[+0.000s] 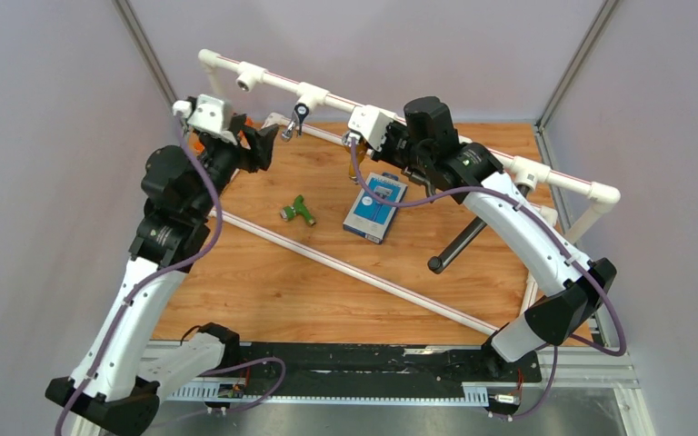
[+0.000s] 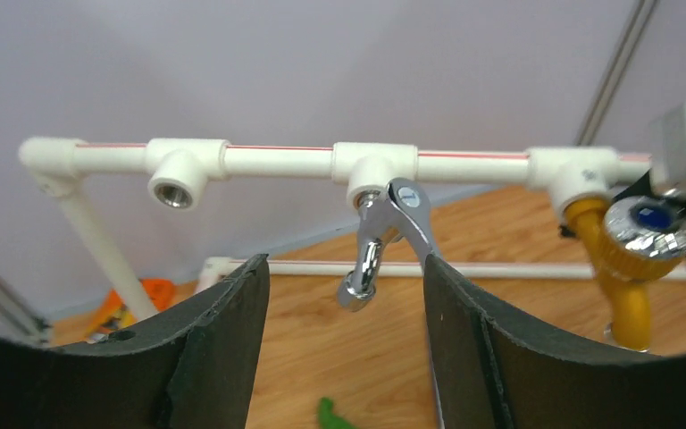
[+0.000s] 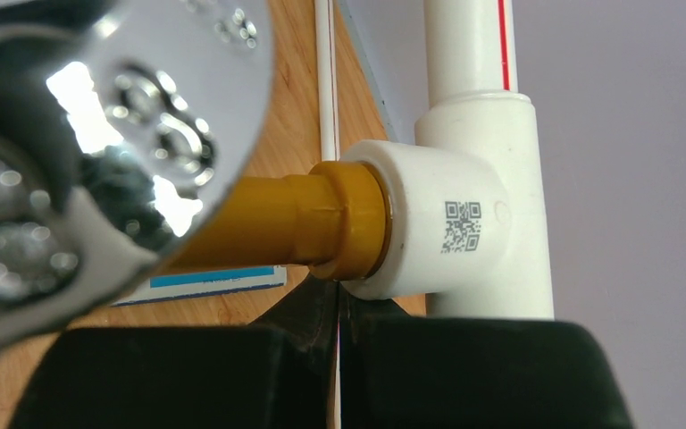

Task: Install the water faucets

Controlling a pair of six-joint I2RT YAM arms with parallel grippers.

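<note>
A chrome water faucet [image 2: 384,234] hangs spout-down from the middle tee socket [image 2: 371,165] of the white pipe frame; it also shows in the top view [image 1: 295,120]. My left gripper [image 2: 344,261] is open just in front of it. The faucet's lever shows behind the right fingertip [image 2: 438,277], and the spout hangs free just beyond the jaws. A green water faucet [image 1: 298,212] lies loose on the wooden table. My right gripper [image 3: 338,304] is shut with nothing between its fingers, just under a yellow tap [image 3: 295,219] seated in another tee [image 3: 447,223].
An empty tee socket [image 2: 177,179] sits left of the chrome faucet. A flat blue-and-white box [image 1: 375,206] lies mid-table. The frame's low pipe [image 1: 363,272] crosses the table diagonally. An orange object [image 2: 129,304] lies by the far left corner. Walls close in on three sides.
</note>
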